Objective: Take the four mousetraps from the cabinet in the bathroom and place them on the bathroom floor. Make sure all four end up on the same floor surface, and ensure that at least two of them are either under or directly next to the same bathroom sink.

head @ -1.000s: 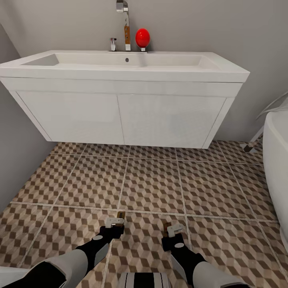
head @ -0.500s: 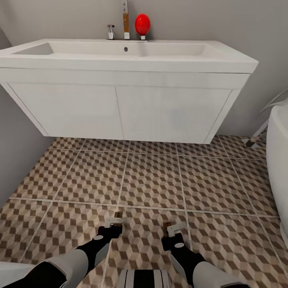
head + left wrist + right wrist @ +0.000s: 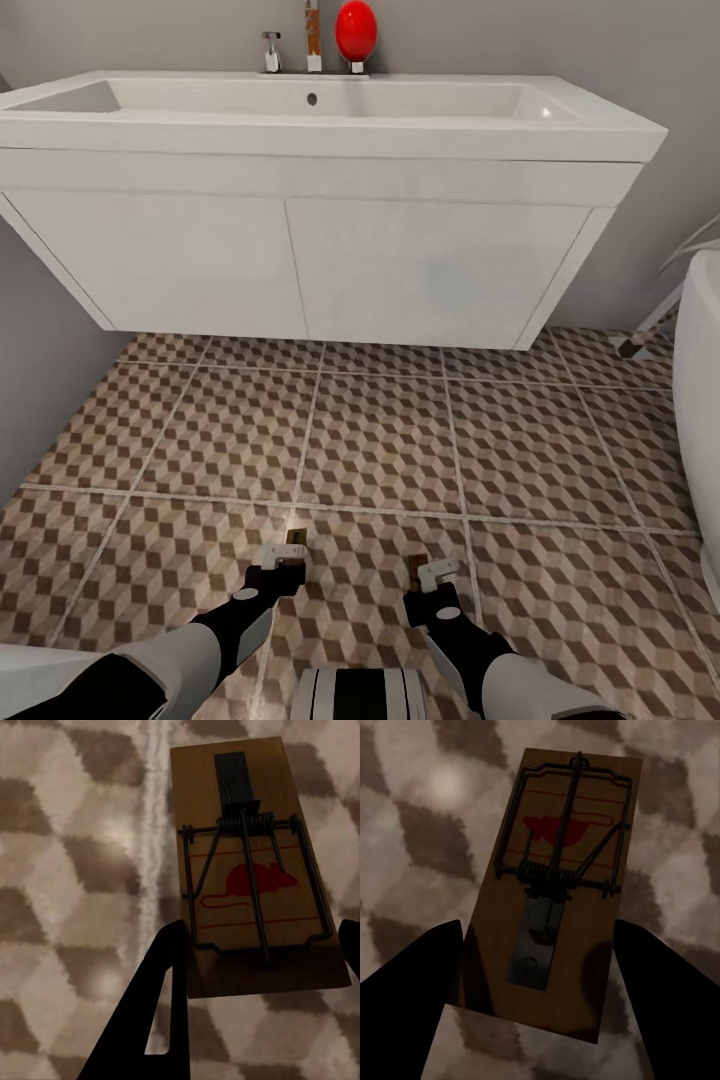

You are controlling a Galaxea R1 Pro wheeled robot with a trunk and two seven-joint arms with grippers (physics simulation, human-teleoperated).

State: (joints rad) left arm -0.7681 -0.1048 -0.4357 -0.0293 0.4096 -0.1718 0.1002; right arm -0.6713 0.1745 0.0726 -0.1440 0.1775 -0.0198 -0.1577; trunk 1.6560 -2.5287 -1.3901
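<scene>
- The left gripper [image 3: 285, 556] hangs low over the bathroom floor [image 3: 380, 450], in front of the sink [image 3: 320, 110], and grips a mousetrap [image 3: 251, 870] by its sides.
- From the left wrist, this trap lies flat between the two dark fingers [image 3: 161, 982], its near end a little inside the fingertips and the rest reaching out past them; the red mouse mark and black wire spring face up.
- The right gripper [image 3: 430, 573] hangs beside the left one, just apart from it, and grips a second mousetrap [image 3: 559, 885] the same way.
- From the right wrist, that trap sits between the fingers [image 3: 420, 967], its spring end nearer them and the red mark farther out.
- In the head view, only a brown sliver of each trap peeks out at the fingertips.
- The sink's white cupboard [image 3: 300, 260] stands ahead of both grippers, well apart from them.
</scene>
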